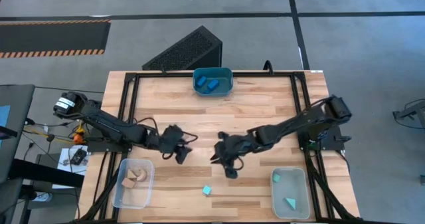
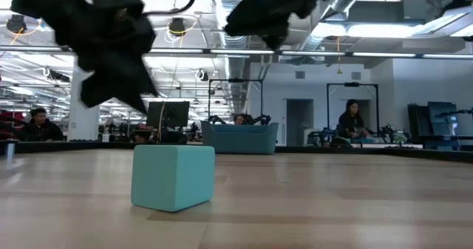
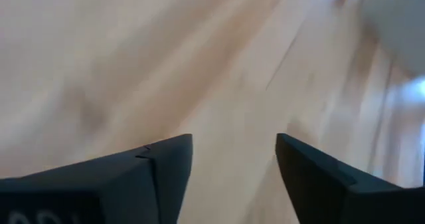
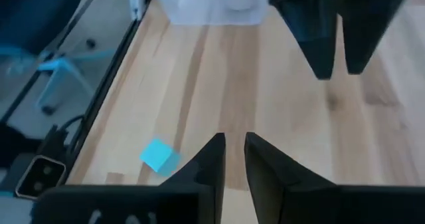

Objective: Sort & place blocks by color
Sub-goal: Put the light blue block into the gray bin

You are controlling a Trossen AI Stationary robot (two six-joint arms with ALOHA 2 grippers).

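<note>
Left gripper [image 1: 180, 155] jaws spread, right gripper [image 1: 229, 169] jaws nearly together, both empty; reaching together for teal cube [image 1: 206, 191] risks collision.

Both arms are black, made of jointed segments with thin black cables along them. The left arm [image 1: 106, 125] has a white cylinder part at its base. The fingers [image 3: 166, 177] are dark, flat and wedge-shaped.

Open tabletop [image 1: 219, 111] around cube [image 1: 207, 191], seemingly
</note>
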